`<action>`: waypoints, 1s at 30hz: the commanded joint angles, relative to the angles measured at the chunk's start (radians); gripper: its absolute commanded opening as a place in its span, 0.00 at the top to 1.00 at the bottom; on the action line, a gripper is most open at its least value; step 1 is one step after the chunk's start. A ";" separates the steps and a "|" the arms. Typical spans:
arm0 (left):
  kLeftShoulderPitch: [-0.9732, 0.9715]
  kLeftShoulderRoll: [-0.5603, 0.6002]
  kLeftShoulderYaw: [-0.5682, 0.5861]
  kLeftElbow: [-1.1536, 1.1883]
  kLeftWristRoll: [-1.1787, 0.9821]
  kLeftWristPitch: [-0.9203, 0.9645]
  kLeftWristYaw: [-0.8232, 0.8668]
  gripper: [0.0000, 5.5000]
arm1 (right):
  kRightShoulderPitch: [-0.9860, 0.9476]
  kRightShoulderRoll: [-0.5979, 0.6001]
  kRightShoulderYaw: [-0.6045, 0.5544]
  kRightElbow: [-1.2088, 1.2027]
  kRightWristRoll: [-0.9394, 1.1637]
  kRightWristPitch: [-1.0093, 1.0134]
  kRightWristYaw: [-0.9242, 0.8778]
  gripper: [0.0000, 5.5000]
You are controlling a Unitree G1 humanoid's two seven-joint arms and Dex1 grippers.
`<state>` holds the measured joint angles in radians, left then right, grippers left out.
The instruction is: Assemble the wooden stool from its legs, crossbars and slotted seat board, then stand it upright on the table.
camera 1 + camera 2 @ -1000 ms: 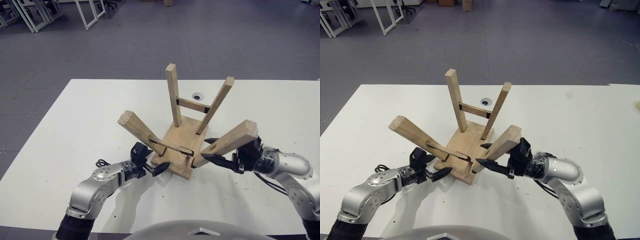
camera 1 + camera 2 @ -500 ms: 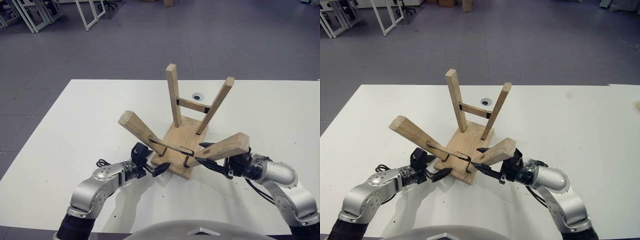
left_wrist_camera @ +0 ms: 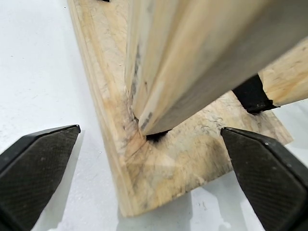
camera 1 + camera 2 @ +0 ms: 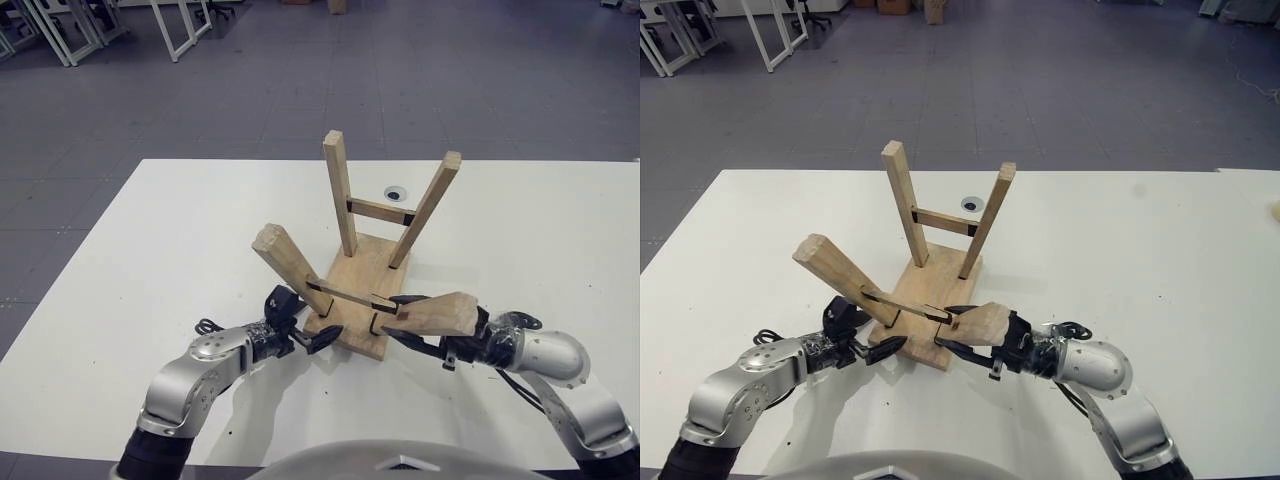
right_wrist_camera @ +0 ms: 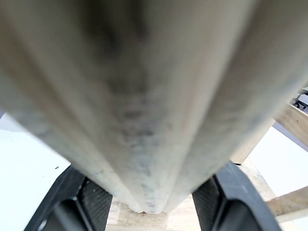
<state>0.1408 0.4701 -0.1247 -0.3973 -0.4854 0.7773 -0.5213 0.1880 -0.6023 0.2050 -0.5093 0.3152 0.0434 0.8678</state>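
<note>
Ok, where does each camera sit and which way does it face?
Left eye: on the head, facing forward and down at the upturned stool on the table; left end effector and right end effector show.
Right eye: beside it, same scene and arms.
Left wrist: on the left arm, facing along its open fingers at the seat board's corner.
Right wrist: on the right arm, facing along the leg clamped between its fingers.
Shared by both wrists: the seat board.

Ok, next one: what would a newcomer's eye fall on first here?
The pale wooden stool lies upside down on the white table, seat board flat, its two far legs upright with a crossbar between. The right gripper clasps the tilted near right leg; the open left gripper straddles the board's near-left corner.
</note>
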 commanded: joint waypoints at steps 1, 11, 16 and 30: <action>-0.005 -0.008 -0.010 -0.007 0.017 0.003 0.013 0.00 | 0.001 -0.021 0.007 0.001 0.034 0.178 -0.029 0.63; 0.007 -0.034 -0.017 -0.009 0.025 -0.004 0.029 0.00 | -0.048 -0.097 0.034 -0.066 0.045 0.265 -0.003 0.63; 0.012 -0.047 -0.022 -0.010 0.029 -0.007 0.039 0.00 | -0.098 -0.125 0.041 -0.078 0.095 0.480 -0.061 0.63; 0.030 -0.051 -0.015 -0.019 0.040 -0.004 0.053 0.00 | -0.167 -0.008 0.152 0.244 -0.095 0.323 -0.259 0.63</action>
<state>0.1699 0.4108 -0.1269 -0.4002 -0.4549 0.7618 -0.4632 -0.0075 -0.6062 0.3169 -0.4612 0.3557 0.3123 0.6604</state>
